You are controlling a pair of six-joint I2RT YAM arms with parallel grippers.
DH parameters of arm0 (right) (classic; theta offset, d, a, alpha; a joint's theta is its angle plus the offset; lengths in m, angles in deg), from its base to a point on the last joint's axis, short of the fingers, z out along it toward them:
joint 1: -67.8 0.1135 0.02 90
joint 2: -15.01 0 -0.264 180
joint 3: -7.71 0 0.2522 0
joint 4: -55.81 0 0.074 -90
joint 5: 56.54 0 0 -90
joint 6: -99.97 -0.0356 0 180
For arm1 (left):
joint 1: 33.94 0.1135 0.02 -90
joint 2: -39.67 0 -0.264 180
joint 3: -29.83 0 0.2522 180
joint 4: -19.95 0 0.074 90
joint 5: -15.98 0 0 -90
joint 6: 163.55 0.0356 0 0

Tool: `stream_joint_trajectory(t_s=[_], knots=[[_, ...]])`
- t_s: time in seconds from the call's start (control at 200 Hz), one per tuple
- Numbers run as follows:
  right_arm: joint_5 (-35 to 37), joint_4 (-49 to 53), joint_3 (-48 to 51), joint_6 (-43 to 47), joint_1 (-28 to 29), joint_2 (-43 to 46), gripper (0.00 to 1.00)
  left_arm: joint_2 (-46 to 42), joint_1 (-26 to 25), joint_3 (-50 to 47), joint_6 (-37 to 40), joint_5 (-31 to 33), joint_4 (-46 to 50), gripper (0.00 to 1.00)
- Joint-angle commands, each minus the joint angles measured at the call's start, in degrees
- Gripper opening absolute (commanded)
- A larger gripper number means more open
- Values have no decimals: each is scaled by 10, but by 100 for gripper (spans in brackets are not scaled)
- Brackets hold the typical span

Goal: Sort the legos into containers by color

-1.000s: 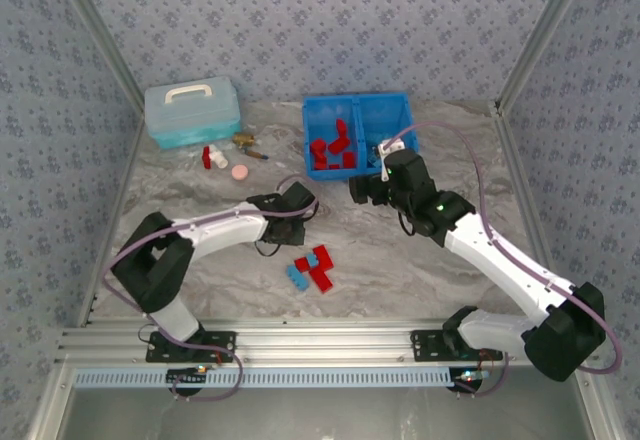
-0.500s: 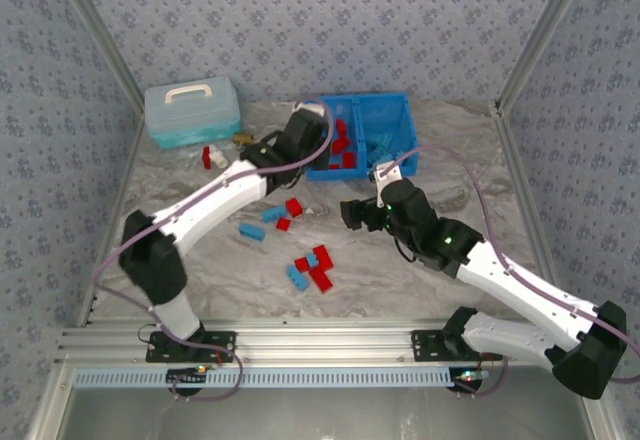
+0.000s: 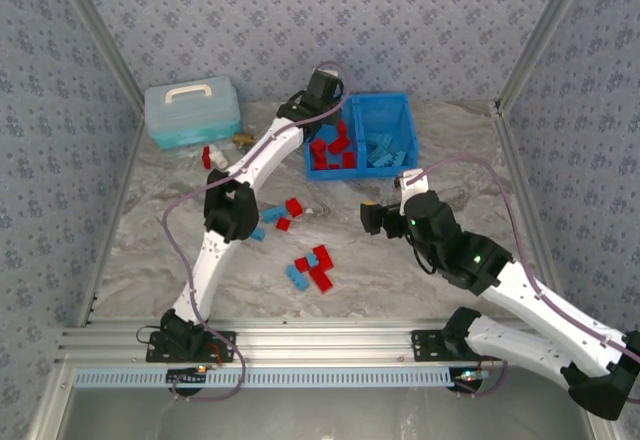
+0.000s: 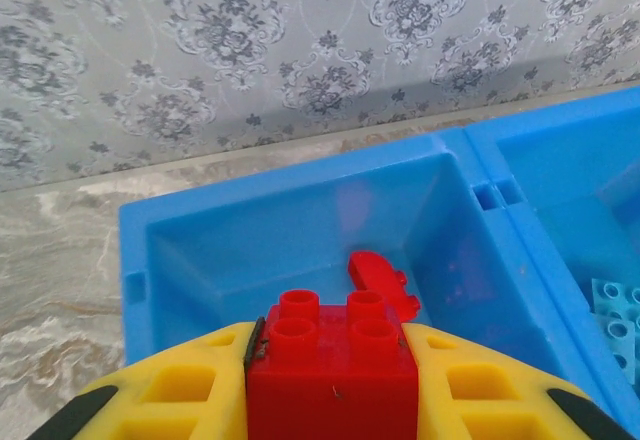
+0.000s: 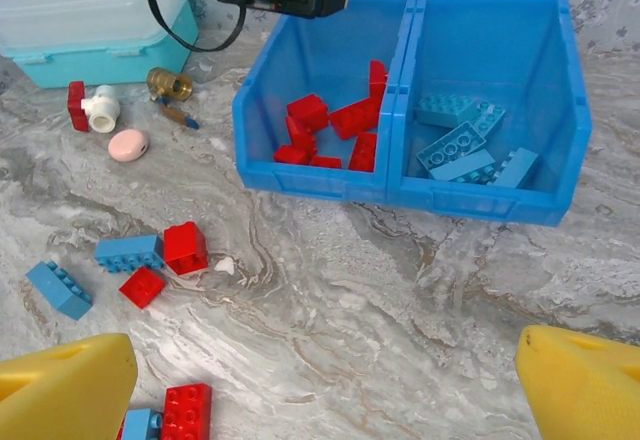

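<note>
Fingers (image 4: 170, 400) of left gripper (image 4: 332, 345) clamp small red plastic brick (image 4: 335, 390) by blue plastic bin's (image 4: 130, 250) left compartment (image 4: 300, 230); right gripper (image 5: 325, 360) wide apart

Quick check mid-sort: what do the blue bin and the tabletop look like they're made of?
Bin: moulded plastic with a fairly glossy finish, going by the soft highlights and thin walls that look slightly translucent. Tabletop: smooth with grey marble veining. It could be real stone or printed laminate; I cannot tell which.
</note>
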Motion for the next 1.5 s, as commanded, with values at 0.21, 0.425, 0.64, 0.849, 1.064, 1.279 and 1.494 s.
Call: stream_joint_trajectory(t_s=[0.21,0.425,0.64,0.849,1.064,1.279,1.494], knots=[[21,14,-7,-3,4,8,100,29,10,61,-7,-57,27,45],[19,2,-14,3,5,-3,100,-40,6,57,-20,-71,54,53],[16,-6,-15,3,4,-16,100,-251,-15,-193,-42,-80,14,58],[8,-39,0,11,1,-28,100,-478,-37,-549,-31,-93,-66,60],[-5,-48,-6,26,-7,-52,100,-557,-40,-719,46,-132,-16,68],[-15,-57,1,22,-13,-54,100,-497,-38,-739,109,-124,19,94],[-9,-27,0,7,-13,-41,100,-382,-34,-674,138,-116,38,99]])
